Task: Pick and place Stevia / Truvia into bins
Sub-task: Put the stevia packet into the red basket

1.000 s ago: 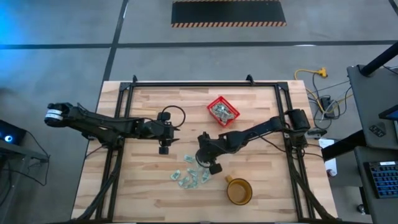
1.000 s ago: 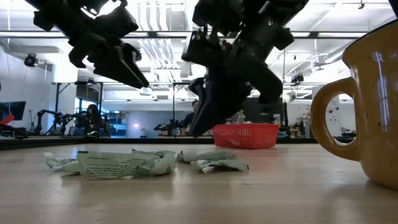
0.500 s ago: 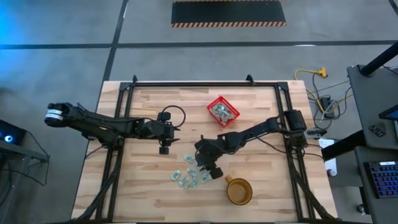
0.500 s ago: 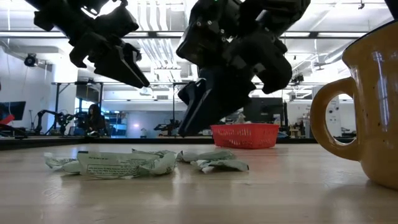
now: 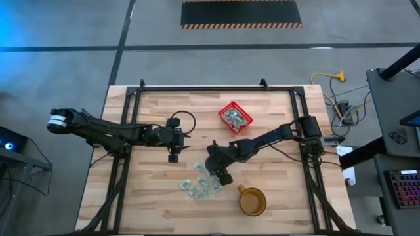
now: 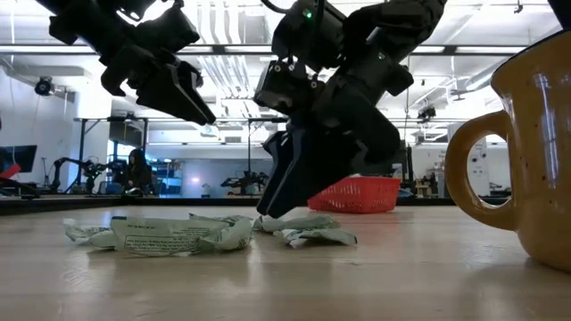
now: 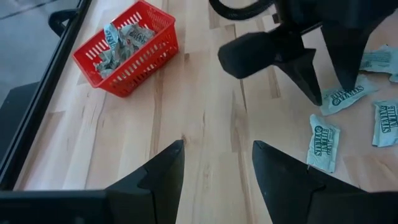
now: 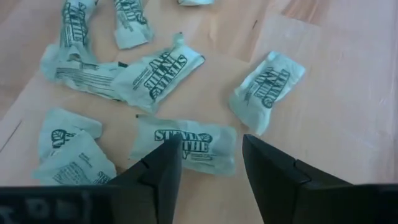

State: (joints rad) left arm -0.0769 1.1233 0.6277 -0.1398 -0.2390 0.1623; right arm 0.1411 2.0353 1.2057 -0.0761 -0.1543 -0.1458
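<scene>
Several pale green and white Stevia sachets (image 5: 200, 187) lie flat and loose on the wooden table near its front middle. My right gripper (image 8: 208, 165) is open and hangs low over them, pointing down, with one sachet (image 8: 186, 144) under the gap between its fingers. In the low view its fingertips (image 6: 268, 207) are just above the pile (image 6: 303, 230). The red basket (image 5: 235, 117), with sachets inside, stands farther back. My left gripper (image 7: 217, 171) waits open above bare wood, left of the pile (image 5: 172, 156).
An amber-brown cup (image 5: 252, 200) with a handle stands near the front edge, right of the sachets. Black rails (image 5: 197, 88) run along the table's back and sides. Bare wood lies between the pile and the basket (image 7: 127, 46).
My right gripper has opened and come down toward the sachets, shifting slightly toward the table's left edge. The sachets lie as before.
</scene>
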